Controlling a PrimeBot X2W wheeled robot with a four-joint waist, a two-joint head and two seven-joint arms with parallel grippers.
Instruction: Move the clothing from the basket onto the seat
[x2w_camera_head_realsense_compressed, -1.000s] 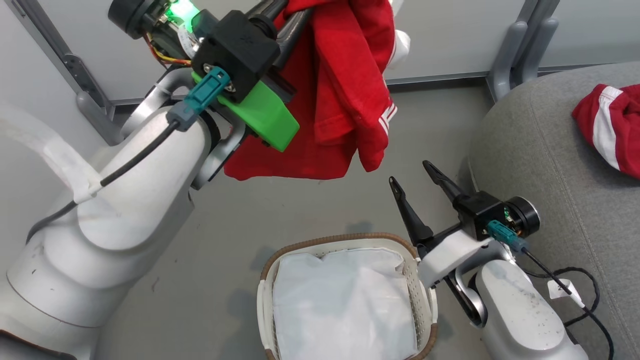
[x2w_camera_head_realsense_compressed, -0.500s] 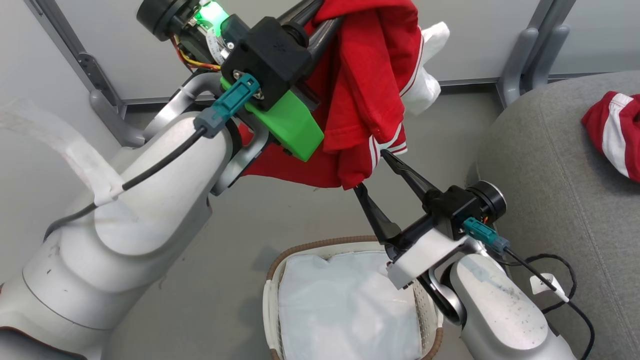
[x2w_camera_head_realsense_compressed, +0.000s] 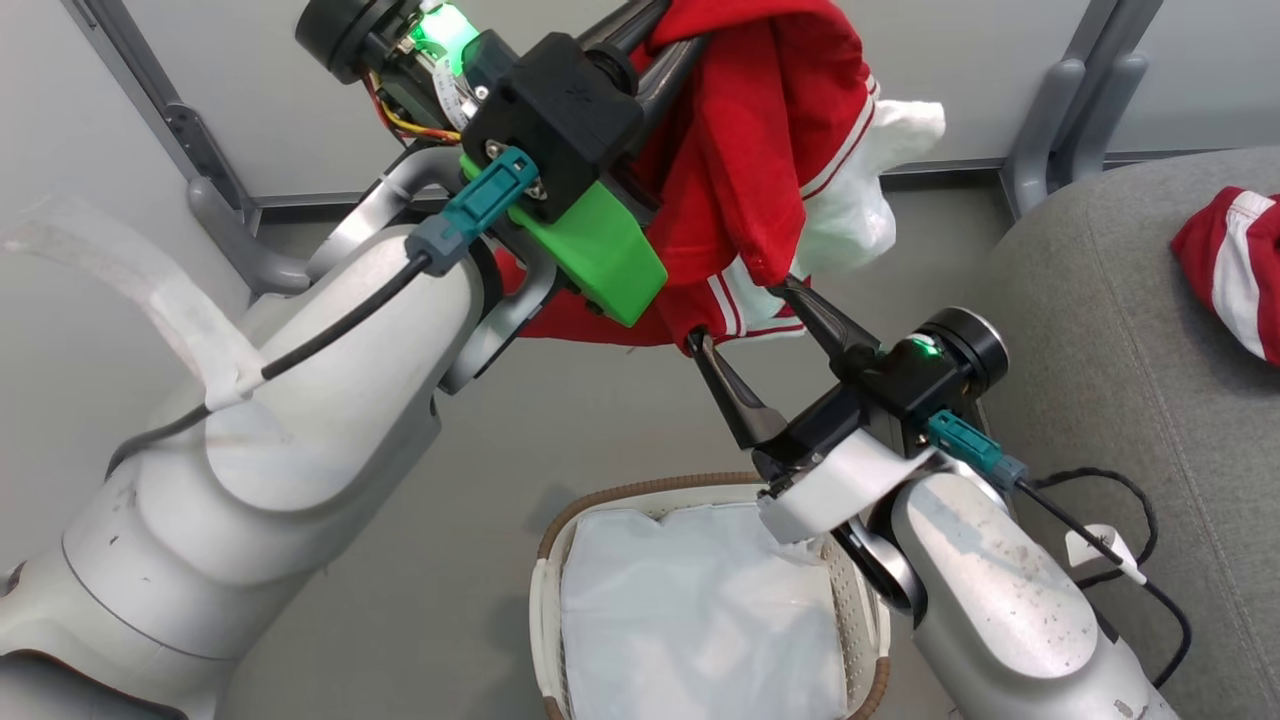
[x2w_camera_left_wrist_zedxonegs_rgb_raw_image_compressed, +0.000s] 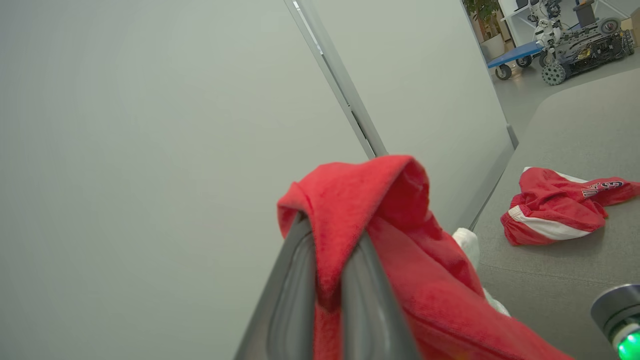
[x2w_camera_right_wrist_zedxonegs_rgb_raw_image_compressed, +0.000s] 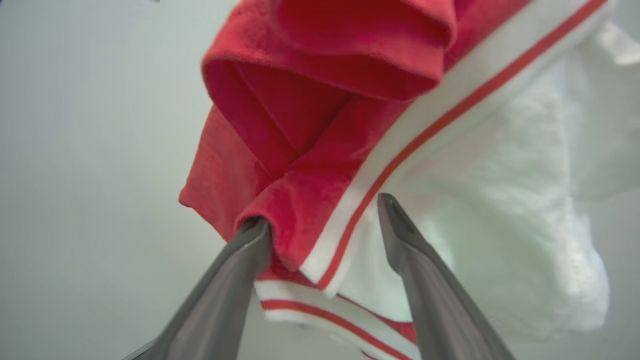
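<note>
Left gripper clamped tight on a bunched fold of the red garment, top middle of the head view, well above the basket. Right gripper spread wide just below, centre of frame, 2 fingers straddling the striped hem. In the right wrist view, left-hand finger touching red cloth, nothing pinched.

Hangs limp and creased from 1 pinch point, white side panel billowing to the right. Judged light, soft and floppy, not fragile, somewhat prone to sliding through smooth fingers. Best taken at the doubled hem or a thick fold, not at 1 thin layer.

Elsewhere, other red garment lying on the grey seat, right edge of frame. White liner sheet covering the basket's inside, bottom centre; no red visible there.
</note>
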